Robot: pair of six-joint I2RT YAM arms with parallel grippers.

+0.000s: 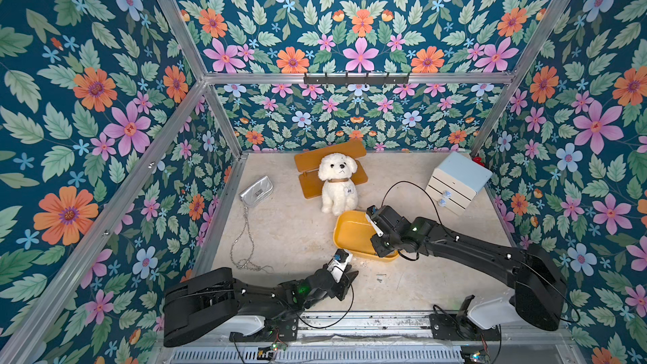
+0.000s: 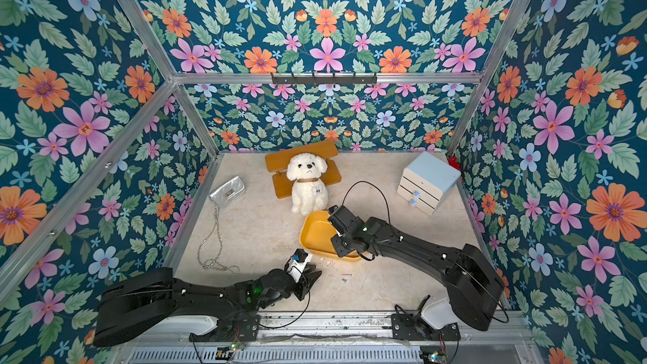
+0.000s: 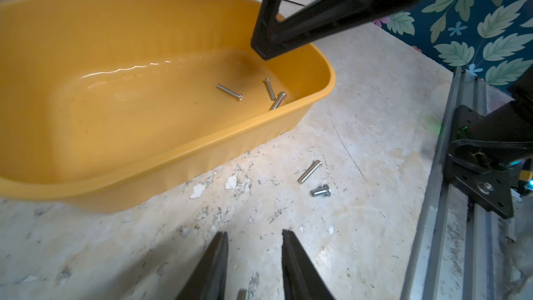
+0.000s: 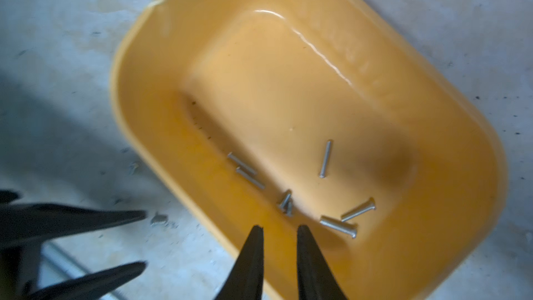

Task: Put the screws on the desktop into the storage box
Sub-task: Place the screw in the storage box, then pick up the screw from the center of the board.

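Note:
The yellow-orange storage box (image 1: 350,229) (image 2: 315,232) sits mid-desktop in front of the plush dog. Several silver screws lie inside it (image 4: 325,158), three of them showing in the left wrist view (image 3: 229,92). Two more screws (image 3: 309,171) (image 1: 380,277) (image 2: 345,277) lie on the beige desktop (image 1: 280,232) just beside the box's near end. My right gripper (image 4: 279,227) hovers over the box's near wall, jaws apart and empty; one of its fingers (image 3: 265,44) hangs above the box. My left gripper (image 3: 255,233) (image 1: 352,276) is low over the desktop short of the two loose screws, open and empty.
A white plush dog (image 1: 338,183) sits against a small wooden bench (image 1: 329,159) behind the box. A silver purse (image 1: 255,189) with its chain (image 1: 245,239) lies at the left. A white drawer cabinet (image 1: 458,183) stands back right. An aluminium rail (image 1: 350,323) runs along the front edge.

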